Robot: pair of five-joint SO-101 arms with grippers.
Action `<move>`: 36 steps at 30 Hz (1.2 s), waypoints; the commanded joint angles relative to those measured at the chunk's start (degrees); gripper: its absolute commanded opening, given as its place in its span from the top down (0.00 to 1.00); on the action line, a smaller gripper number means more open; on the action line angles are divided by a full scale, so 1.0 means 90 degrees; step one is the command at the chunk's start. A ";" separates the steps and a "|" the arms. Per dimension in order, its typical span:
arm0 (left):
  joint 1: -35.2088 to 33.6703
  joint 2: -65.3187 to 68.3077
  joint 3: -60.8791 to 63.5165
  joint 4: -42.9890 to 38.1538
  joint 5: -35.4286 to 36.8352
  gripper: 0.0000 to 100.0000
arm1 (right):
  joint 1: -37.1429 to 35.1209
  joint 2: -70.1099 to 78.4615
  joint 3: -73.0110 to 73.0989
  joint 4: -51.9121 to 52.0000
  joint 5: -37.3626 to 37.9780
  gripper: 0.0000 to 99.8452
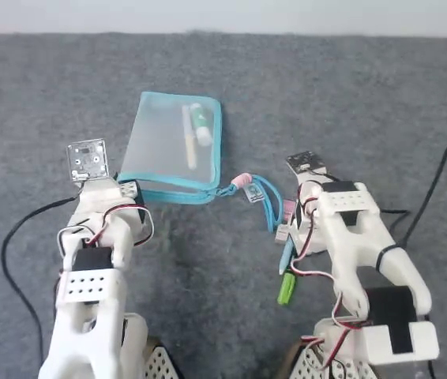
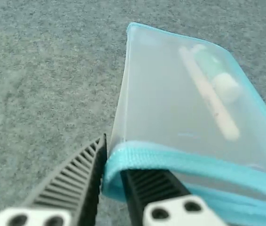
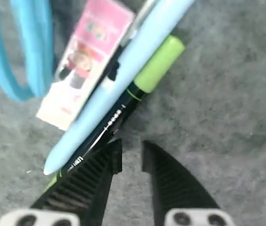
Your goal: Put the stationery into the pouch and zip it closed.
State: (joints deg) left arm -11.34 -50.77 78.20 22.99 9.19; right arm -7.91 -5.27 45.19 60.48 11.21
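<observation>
A translucent pouch (image 1: 168, 142) with teal edging lies at the table's middle; inside it are a cream stick (image 2: 210, 101) and a green-and-white item (image 2: 215, 75). My left gripper (image 2: 112, 162) is shut on the pouch's (image 2: 170, 108) near corner, the teal seam pinched between its fingers (image 2: 81, 183). Outside the pouch, right of it, a light blue pen (image 3: 123, 89), a black marker with a green cap (image 3: 159, 63) and a pink eraser (image 3: 86, 61) lie bunched together. My right gripper (image 3: 130, 148) is down at the table just short of them, narrowly open with only carpet between its fingers.
A teal strap loop (image 1: 267, 201) and a pink zipper pull (image 1: 242, 180) trail from the pouch's right corner toward the eraser (image 1: 288, 212). A black cable (image 1: 437, 178) runs along the right side. Grey carpet (image 1: 326, 87) covers the table.
</observation>
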 commanded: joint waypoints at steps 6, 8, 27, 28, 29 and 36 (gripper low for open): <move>0.0420 -0.0049 -0.0357 0.0010 0.0039 0.99 | 0.0190 -0.0689 -0.0596 0.0347 -0.0459 0.87; 0.0440 -0.0049 -0.0366 0.0000 0.0039 0.99 | 0.0073 -0.1021 -0.0459 0.0317 -0.0459 0.87; 0.0391 -0.0049 -0.0249 -0.0127 0.0039 0.99 | -0.0659 -0.0190 -0.0020 -0.0298 -0.0391 0.87; 0.0400 -0.0049 -0.0239 -0.0127 0.0039 0.99 | -0.0650 -0.0132 -0.0020 -0.0298 -0.0381 0.87; 0.0400 -0.0049 -0.0239 -0.0127 0.0039 0.99 | -0.0650 -0.0103 -0.0020 -0.0298 -0.0381 0.87; 0.0391 -0.0049 -0.0239 -0.0127 0.0039 0.99 | -0.0103 -0.0103 -0.0049 -0.0249 -0.0381 0.89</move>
State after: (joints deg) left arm -8.00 -50.77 78.20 22.99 9.19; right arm -11.52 -6.42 45.45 58.73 7.96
